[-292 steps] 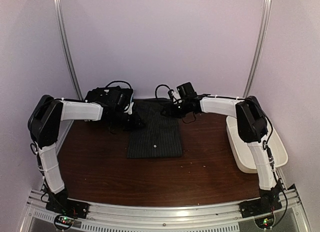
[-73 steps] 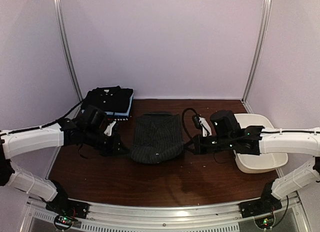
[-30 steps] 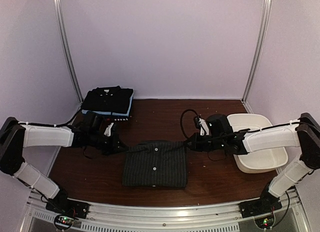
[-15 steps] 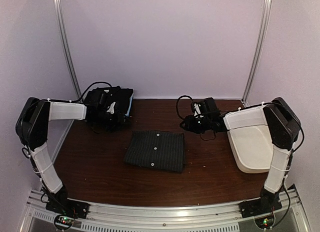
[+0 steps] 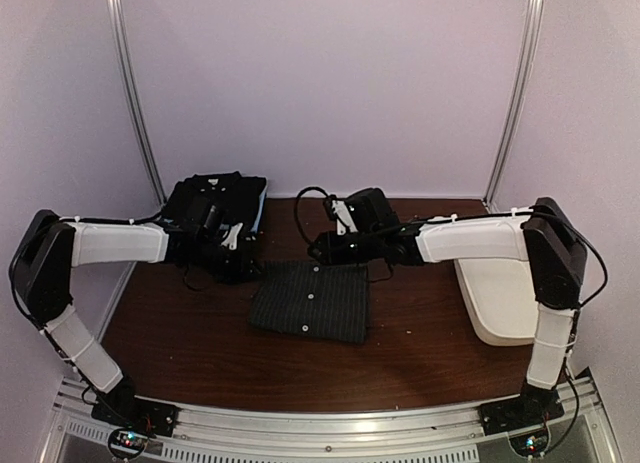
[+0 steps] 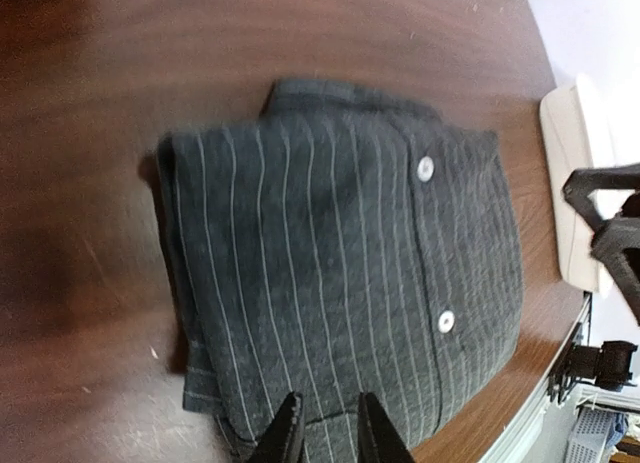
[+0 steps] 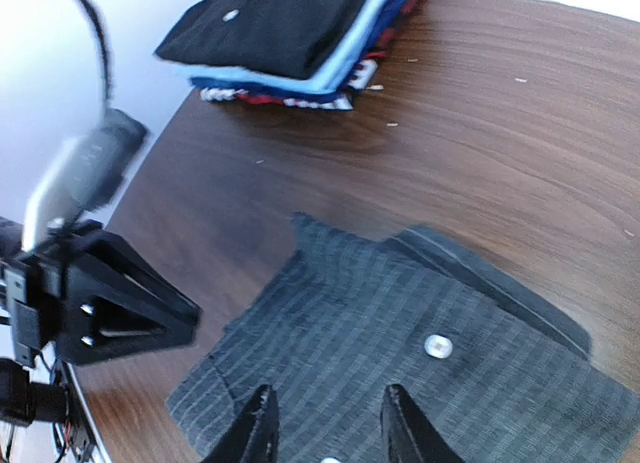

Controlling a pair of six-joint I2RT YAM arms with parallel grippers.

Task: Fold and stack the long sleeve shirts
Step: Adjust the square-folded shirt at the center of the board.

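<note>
Since the pinstripe shirt [image 5: 310,301] already lies folded flat mid-table [image 5: 420,363], the remaining step looks to me like the lift onto the pile. From above, the fold is a squat rectangle, slightly longer 9-to-3, with the button placket [image 5: 310,296] running roughly 12-to-6 across it. At its 10 o'clock corner sits the left gripper [image 6: 322,435], fingers parted by a narrow gap, nothing pinched, cloth right under the tips. Over the far edge, around 12 to 1 o'clock, sits the right gripper [image 7: 325,428], fingers parted wider, also empty, shirt beneath. Both are on the far side; nothing is at the near hem. Beyond the left gripper, at 10–11 o'clock from the shirt and clear of it, is the stack of folded shirts [image 5: 215,198] in the far-left corner. Travel is therefore far-left: the left arm is nearer the stack, the right must reach across. The white tub [image 5: 505,303] at 3 o'clock is off the path. Risk: a far-edge-only grab could let the fold open.
</note>
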